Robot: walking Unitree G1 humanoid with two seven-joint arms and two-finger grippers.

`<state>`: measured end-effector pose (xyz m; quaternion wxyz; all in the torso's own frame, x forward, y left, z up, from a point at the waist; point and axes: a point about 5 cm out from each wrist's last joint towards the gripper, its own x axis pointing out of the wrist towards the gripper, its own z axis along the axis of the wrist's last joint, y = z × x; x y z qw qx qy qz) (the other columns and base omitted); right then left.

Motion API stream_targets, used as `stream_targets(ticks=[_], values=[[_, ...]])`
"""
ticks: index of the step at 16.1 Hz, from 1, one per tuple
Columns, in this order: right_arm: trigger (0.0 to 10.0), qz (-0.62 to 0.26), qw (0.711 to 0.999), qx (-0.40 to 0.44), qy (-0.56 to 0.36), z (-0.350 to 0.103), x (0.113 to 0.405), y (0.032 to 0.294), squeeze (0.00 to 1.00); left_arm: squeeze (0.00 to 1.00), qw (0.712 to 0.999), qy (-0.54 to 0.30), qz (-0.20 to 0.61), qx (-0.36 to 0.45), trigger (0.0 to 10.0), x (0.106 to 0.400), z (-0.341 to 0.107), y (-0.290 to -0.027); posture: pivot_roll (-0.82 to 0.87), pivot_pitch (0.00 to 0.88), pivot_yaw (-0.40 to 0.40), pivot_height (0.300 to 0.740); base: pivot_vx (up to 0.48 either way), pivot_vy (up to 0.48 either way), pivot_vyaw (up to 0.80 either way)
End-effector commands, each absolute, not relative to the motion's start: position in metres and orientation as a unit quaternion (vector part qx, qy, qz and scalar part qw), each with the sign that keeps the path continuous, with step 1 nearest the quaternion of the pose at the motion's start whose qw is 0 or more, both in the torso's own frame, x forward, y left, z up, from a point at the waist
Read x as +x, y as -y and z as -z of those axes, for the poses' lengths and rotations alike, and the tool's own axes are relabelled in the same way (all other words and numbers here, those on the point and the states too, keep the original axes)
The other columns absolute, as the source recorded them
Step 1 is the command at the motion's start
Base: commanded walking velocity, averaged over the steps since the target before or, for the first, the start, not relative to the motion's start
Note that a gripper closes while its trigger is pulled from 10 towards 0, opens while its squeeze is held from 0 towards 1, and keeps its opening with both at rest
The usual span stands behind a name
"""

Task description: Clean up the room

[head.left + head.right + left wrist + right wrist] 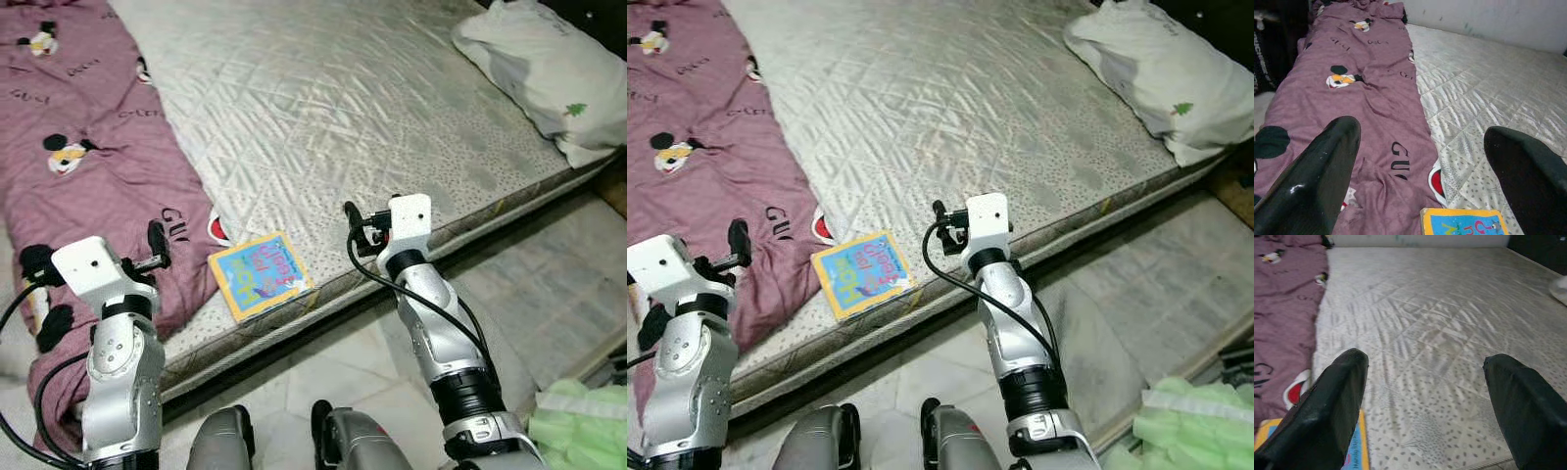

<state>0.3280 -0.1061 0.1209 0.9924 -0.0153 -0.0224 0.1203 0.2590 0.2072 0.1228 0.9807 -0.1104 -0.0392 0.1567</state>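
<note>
While both end effectors [1420, 161] [1422, 401] gape, the book [260, 275] lies flat, roughly parallel to the mattress [372, 117] edge.

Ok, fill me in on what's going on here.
The robot stands at the edge of a bare mattress with both arms raised and nothing held. A colourful book lies near the mattress edge, beside a purple blanket. The left gripper and right gripper both have their fingers open, on either side of the book. A white pillow lies at the far right.
</note>
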Motion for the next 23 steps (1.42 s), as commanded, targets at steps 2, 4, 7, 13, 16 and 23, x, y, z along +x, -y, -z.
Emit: stream_targets(ticks=[2, 4, 7, 13, 16, 23], values=[[10.0, -0.128, 0.992, -0.010, 0.018, -0.118, 0.329, 0.105, 0.00, 0.00, 0.981, 0.031, -0.158, -0.108, 10.0, 0.260, -0.119, -0.205, 0.09, 0.206, -0.071, 0.723, 0.000, 0.000, 0.00], [10.0, -0.135, 0.991, -0.010, 0.019, -0.118, 0.328, 0.102, 0.00, 0.00, 0.981, 0.031, -0.158, -0.109, 10.0, 0.261, -0.118, -0.204, 0.08, 0.209, -0.071, 0.701, 0.000, 0.000, 0.00], [10.0, -0.141, 0.990, -0.009, 0.019, -0.118, 0.328, 0.101, 0.00, 0.00, 0.981, 0.029, -0.158, -0.110, 10.0, 0.260, -0.117, -0.201, 0.08, 0.223, -0.072, 0.657, 0.000, 0.000, 0.00], [10.0, -0.151, 0.988, -0.007, 0.017, -0.116, 0.329, 0.100, 0.00, 0.00, 0.978, 0.025, -0.175, -0.107, 10.0, 0.260, -0.115, -0.203, 0.08, 0.230, -0.074, 0.618, 0.000, 0.000, 0.00], [10.0, -0.152, 0.988, -0.010, 0.015, -0.115, 0.330, 0.099, 0.00, 0.00, 0.976, 0.020, -0.186, -0.113, 10.0, 0.259, -0.113, -0.206, 0.08, 0.237, -0.075, 0.618, 0.000, 0.000, 0.00], [10.0, -0.163, 0.986, -0.014, 0.014, -0.115, 0.331, 0.095, 0.00, 0.00, 0.975, 0.021, -0.189, -0.119, 10.0, 0.260, -0.113, -0.206, 0.08, 0.242, -0.074, 0.578, 0.000, 0.000, 0.00]])
